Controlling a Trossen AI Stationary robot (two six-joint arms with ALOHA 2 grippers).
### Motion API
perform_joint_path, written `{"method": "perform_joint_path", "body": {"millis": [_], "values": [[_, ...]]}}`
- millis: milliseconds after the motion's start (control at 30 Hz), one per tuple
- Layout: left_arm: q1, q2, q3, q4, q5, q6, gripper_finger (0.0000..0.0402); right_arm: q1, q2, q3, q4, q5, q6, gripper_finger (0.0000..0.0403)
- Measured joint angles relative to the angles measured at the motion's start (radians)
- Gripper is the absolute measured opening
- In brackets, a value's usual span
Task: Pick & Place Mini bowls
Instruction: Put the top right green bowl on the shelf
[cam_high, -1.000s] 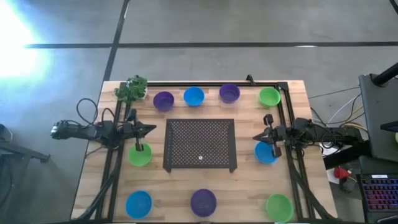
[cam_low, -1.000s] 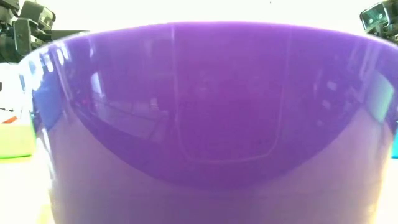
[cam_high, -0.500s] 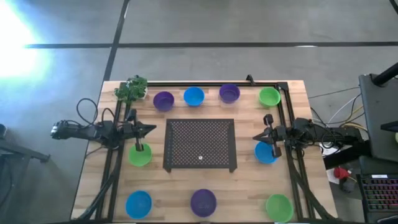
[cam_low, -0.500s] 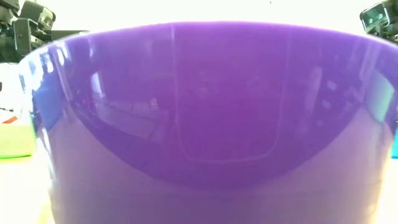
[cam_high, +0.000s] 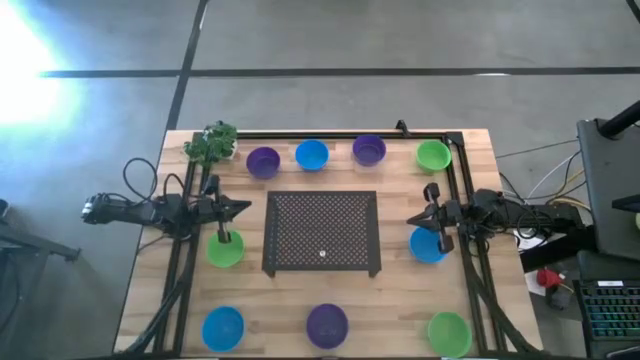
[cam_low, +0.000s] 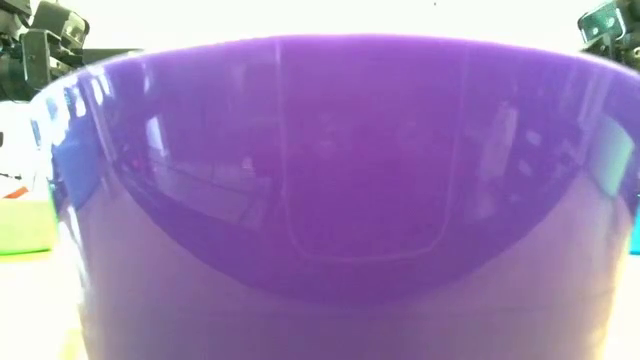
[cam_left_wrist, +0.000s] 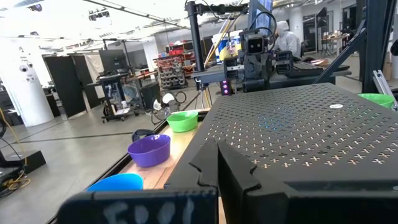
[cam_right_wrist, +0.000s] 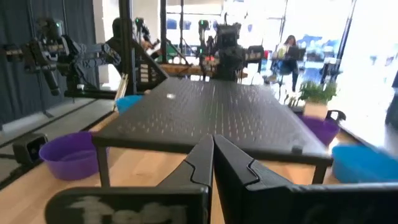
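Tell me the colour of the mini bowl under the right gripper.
Blue; the mini bowl under the right gripper shows best in the high view.

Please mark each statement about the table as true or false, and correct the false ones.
1. The black mesh mat lies in the middle of the table. True.
2. The left gripper is above a blue bowl. False: it is above a green bowl.
3. The right gripper has its fingers shut. True.
4. The plant stands on the mat. False: it stands at a far table corner.
5. A bowl lies on the mat. False: all are around it.
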Motion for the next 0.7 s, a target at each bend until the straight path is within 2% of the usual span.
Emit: {"method": "perform_joint_path", "body": {"millis": [433,567,700], "values": [[0.000,0.000,0.000,0.000,0.000,0.000,0.0000,0.000,0.000,0.001,0.240,0.003,-0.033,0.0008],[0.000,0.000,0.000,0.000,0.000,0.000,0.0000,0.000,0.000,0.045,0.289,0.070,-0.032,0.0008],[0.000,0.000,0.000,0.000,0.000,0.000,0.0000,0.000,0.000,0.104,0.228,0.119,-0.027,0.0008]]}}
